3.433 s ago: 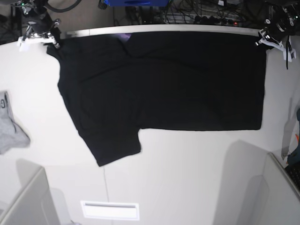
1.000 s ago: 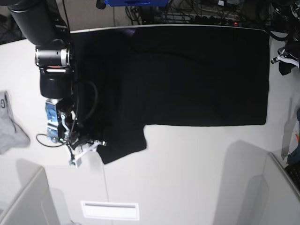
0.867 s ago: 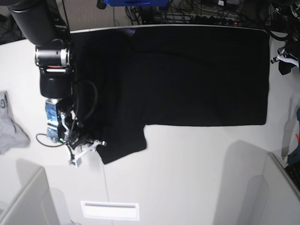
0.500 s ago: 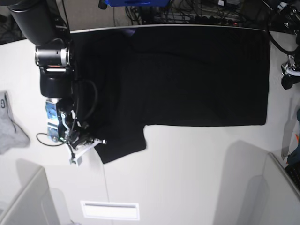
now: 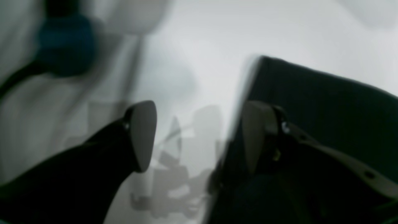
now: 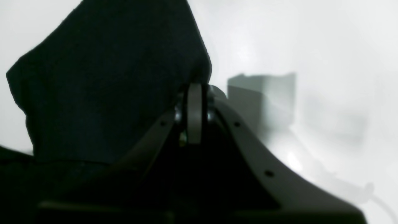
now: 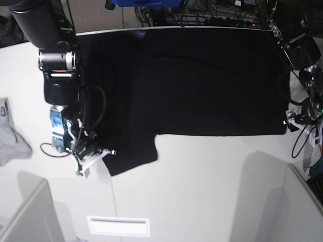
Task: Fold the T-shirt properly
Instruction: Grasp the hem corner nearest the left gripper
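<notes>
Right fingers (image 6: 194, 113) pinching T-shirt (image 7: 202, 80) sleeve edge; left fingers (image 5: 199, 133) spread at hem corner, gripping nothing. Next: close left, lift together.

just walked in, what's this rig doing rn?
Two arms are folding a black T-shirt spread flat on the white table. The right gripper is shut on the sleeve edge at the shirt's near corner. The left gripper is open at the shirt's opposite near corner, one finger over the cloth, nothing held. A grey cloth lies off to the side.
</notes>
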### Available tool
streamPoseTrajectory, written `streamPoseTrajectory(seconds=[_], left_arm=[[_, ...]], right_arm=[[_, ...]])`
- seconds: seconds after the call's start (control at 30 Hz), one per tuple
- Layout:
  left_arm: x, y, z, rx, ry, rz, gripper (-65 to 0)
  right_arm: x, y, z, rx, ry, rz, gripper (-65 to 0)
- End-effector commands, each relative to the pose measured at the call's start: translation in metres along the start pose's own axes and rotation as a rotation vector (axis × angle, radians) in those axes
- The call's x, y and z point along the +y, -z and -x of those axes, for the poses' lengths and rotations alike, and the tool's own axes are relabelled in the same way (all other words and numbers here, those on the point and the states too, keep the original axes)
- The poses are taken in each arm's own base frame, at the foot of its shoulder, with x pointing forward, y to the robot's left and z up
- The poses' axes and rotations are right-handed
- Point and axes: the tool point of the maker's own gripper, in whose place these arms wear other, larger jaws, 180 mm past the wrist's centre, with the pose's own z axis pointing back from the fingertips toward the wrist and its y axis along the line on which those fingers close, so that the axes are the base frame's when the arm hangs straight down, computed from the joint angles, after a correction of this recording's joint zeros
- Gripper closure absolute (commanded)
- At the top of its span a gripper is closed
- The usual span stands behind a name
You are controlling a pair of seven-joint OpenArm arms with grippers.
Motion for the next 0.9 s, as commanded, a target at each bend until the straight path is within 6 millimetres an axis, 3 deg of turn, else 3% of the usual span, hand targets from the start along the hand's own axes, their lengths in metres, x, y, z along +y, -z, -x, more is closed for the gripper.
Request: streamPoseTrajectory(seconds=[0.0, 0.17, 0.87], left_arm=[[0.002, -0.002, -0.021, -0.051, -0.005, 0.006, -42.0], [-0.003, 0.014, -0.02, -0.061, -0.048, 0.031, -42.0], [-0.021, 0.028, -0.022, -0.035, -0.096, 0.078, -42.0]], right_arm=[[0.003, -0.006, -0.017, -0.026, -0.014, -0.006, 0.0], [0.0, -0.007, -0.017, -0.025, -0.014, -0.001, 0.0], [0.003, -0.006, -0.016, -0.023, -0.013, -0.006, 0.0]])
